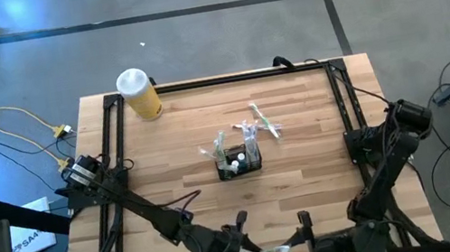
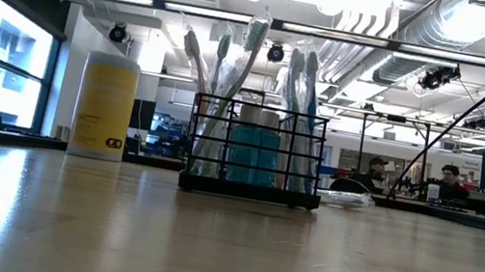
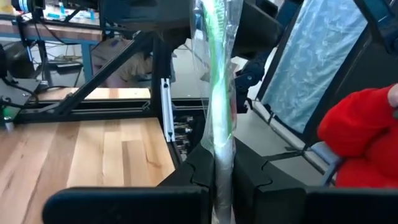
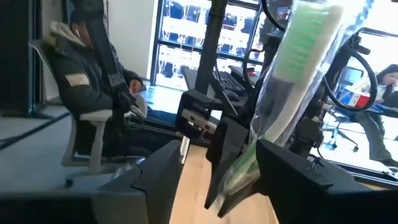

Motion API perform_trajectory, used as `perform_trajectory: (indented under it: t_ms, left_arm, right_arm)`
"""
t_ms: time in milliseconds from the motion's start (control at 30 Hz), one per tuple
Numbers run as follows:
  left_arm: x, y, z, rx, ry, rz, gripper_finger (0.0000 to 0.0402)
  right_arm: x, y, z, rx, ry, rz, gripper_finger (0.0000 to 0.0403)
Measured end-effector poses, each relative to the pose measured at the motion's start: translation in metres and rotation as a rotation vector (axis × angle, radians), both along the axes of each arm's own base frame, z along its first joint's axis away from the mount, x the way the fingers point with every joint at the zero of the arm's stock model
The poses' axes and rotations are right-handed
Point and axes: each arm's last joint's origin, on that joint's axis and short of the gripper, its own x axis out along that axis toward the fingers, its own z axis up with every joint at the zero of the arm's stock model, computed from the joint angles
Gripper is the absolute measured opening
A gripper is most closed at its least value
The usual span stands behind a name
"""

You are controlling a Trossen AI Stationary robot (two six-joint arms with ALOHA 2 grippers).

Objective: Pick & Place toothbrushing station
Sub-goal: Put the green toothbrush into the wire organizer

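From above, both arms are meeting at the bottom centre of the frame, the left gripper and the right gripper facing each other across a wrapped toothbrush held in the air between them by the left gripper, above the near edge of the wooden table. The black mesh caddy is sitting at the middle of the table, packed with wrapped brushes, while three or so more wrapped brushes are lying loose just above and to the right of it. A yellow canister with a white lid is resting near the table's upper left corner.

At table height, the caddy is standing upright at centre frame, toothbrushes rising out of it and blue items showing through the wire grid. The yellow canister is standing to its left, well apart. People are sitting at desks in the far right background.

In the left wrist view, the left gripper is pinching the wrapped toothbrush, its fingers pressed against the green-and-white handle, which is running up the middle of the frame. A red sleeve is showing at the right edge.

In the right wrist view, the right gripper is standing with its fingers spread, the green wrapped toothbrush slanting up between them toward the upper right. A person in a dark jacket is sitting in a chair at left.
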Motion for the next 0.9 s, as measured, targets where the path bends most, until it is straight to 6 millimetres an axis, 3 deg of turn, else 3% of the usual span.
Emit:
perform_trajectory:
  t_ms: [267, 433, 900]
  left_arm:
    - [-0.001, -0.002, -0.001, 0.048, -0.011, -0.056, 0.0016]
    - [-0.001, -0.003, -0.001, 0.05, -0.011, -0.073, 0.0015]
    - [-0.001, -0.002, -0.004, 0.104, -0.008, -0.066, 0.0015]
  right_arm:
    - [-0.007, 0.004, -0.005, 0.15, 0.051, -0.051, 0.021]
    - [-0.01, 0.004, -0.002, 0.144, 0.021, -0.117, 0.021]
    - [0.02, -0.016, 0.002, 0.136, 0.001, 0.01, 0.0203]
